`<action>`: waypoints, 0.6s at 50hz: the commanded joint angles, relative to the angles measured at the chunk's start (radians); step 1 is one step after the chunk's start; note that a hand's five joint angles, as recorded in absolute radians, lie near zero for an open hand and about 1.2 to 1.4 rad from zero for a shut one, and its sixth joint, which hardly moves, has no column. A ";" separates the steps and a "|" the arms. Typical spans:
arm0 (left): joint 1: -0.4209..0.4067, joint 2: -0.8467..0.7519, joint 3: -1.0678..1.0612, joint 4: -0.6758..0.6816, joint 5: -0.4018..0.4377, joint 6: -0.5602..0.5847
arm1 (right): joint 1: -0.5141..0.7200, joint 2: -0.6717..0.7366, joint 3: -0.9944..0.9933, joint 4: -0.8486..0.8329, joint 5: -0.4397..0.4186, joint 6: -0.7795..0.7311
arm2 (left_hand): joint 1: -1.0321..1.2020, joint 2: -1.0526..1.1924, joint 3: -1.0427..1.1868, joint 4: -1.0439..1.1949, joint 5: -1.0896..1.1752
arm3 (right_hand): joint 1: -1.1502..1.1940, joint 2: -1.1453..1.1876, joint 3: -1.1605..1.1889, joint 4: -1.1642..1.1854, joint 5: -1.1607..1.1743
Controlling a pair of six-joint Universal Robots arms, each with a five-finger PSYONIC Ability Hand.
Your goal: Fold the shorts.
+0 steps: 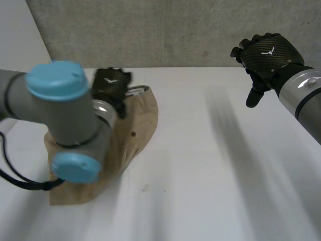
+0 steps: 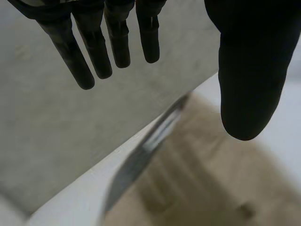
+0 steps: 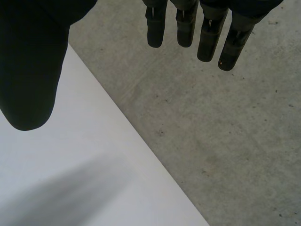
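Our left arm (image 1: 65,115) covers part of the tan shorts (image 1: 136,131); left hand (image 1: 111,84) hovers open and empty over their far edge, right hand (image 1: 266,54) well away, fingers loose, empty too.

1 shorts (image 1: 139,123), 2 robot hands (image 1: 111,83) (image 1: 266,52), 1 tbl (image 1: 210,175)

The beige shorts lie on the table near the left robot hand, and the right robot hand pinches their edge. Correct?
No. The right robot hand pinches nothing: the right wrist view shows it open and empty. The beige shorts do lie near the left robot hand.
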 commanded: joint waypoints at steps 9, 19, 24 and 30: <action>0.286 -0.110 0.032 -0.097 0.026 0.106 | 0.005 0.010 0.010 0.000 -0.001 -0.003 | 0.125 0.112 0.106 0.119 0.127 | -0.031 -0.048 -0.036 -0.061 -0.069; 0.308 -0.234 0.113 -0.152 0.075 0.100 | 0.006 0.012 0.015 -0.002 -0.001 -0.004 | 0.735 0.723 0.716 0.729 0.737 | -0.031 -0.048 -0.036 -0.061 -0.069; 0.291 -0.228 0.122 -0.144 0.140 0.073 | 0.005 0.012 0.015 -0.002 0.001 -0.004 | 1.014 1.001 0.995 1.008 1.016 | -0.031 -0.048 -0.036 -0.061 -0.069; 0.197 -0.154 0.170 -0.069 0.148 -0.027 | -0.001 0.012 0.012 -0.002 -0.001 -0.006 | 1.014 1.001 0.995 1.008 1.016 | -0.031 -0.048 -0.036 -0.061 -0.069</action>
